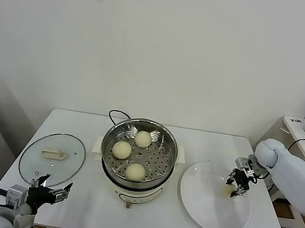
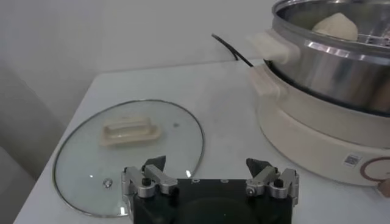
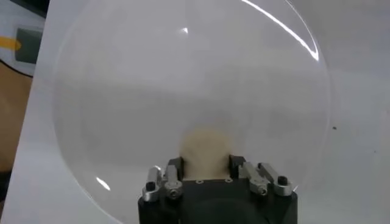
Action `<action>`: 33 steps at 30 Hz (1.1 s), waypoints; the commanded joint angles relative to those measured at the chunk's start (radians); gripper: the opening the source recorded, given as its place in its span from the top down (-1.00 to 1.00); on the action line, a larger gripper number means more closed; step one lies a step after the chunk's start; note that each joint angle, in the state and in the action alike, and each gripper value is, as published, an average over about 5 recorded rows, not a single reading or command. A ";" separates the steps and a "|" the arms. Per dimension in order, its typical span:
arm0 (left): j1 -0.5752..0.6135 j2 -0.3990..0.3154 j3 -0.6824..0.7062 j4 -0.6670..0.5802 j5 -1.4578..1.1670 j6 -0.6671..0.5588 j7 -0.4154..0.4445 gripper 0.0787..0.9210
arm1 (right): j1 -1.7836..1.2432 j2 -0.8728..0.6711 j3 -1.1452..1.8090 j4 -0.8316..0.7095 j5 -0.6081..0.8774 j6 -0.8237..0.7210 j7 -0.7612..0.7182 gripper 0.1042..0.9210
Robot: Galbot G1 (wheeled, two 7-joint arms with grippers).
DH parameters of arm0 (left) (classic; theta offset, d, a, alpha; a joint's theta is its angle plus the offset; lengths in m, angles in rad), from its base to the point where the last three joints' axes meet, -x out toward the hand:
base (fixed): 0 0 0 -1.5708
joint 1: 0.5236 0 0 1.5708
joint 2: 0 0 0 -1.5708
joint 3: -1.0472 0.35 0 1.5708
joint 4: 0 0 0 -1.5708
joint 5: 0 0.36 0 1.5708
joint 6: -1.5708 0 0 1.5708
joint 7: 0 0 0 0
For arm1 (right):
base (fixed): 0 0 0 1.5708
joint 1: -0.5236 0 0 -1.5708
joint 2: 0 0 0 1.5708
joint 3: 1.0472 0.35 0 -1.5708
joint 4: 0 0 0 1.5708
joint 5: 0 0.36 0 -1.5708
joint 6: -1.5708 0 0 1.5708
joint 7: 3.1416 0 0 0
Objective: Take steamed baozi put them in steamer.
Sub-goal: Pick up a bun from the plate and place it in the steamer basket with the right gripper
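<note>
Right gripper (image 3: 207, 163): closing on last baozi (image 3: 206, 146), low over plate (image 1: 207, 211). Lift straight, carry level to steamer (image 1: 139, 149); set in free spot beside three buns. Left gripper (image 1: 52, 191): fingers apart, parked near lid (image 1: 51, 159).

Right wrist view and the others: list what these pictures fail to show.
- Right wrist view: the bun on the plate is half hidden by the closing right gripper.
- Left wrist view: the steamer is cut off by the edge, showing one bun.
- Head view: the open left gripper hides the table edge.
</note>
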 commanded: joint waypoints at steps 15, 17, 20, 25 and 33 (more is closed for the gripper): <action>0.007 -0.007 -0.006 -0.017 0.010 0.008 -0.006 -0.77 | 0.798 -0.109 -0.751 0.384 0.653 -0.312 0.027 0.30; 0.006 -0.006 -0.005 -0.017 0.010 0.008 -0.006 -0.77 | 0.887 -0.075 -0.810 0.417 0.709 -0.369 0.038 0.30; 0.003 -0.004 -0.001 -0.017 0.010 0.008 -0.005 -0.77 | 0.950 -0.019 -0.834 0.440 0.770 -0.435 0.060 0.28; 0.000 -0.002 0.005 -0.017 0.010 0.008 -0.005 -0.77 | 0.991 0.101 -0.840 0.439 0.889 -0.507 0.107 0.26; -0.003 -0.004 0.007 -0.016 0.010 0.007 -0.005 -0.77 | 0.960 0.229 -0.829 0.438 1.039 -0.599 0.244 0.25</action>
